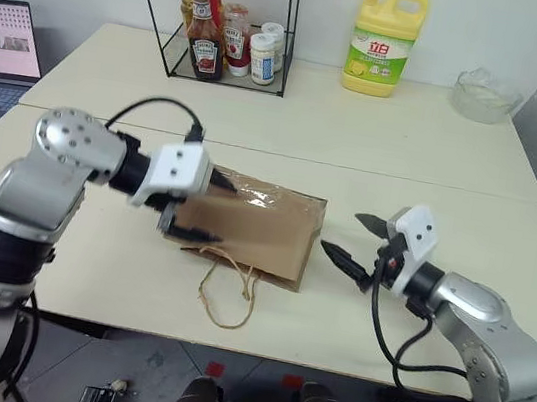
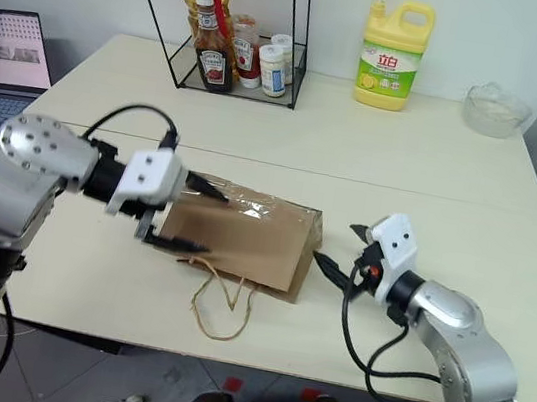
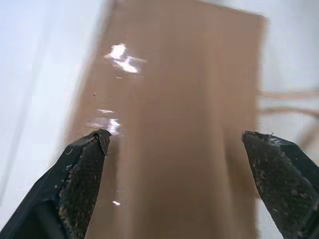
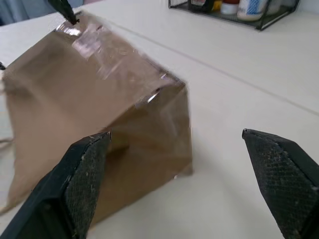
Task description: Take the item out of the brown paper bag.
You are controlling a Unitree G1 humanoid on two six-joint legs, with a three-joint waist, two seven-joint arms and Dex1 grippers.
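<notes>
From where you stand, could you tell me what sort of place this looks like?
Probably a lab or office set up as a mock kitchen: pale tables pushed together, an open laptop at the edge, a wire rack of sauce bottles, and a yellow detergent jug.

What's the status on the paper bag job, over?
Left gripper open over the brown paper bag, empty. Right gripper open beside the bag's end, empty. Bag lying flat on the table; item not visible. Nothing in the way.
</notes>
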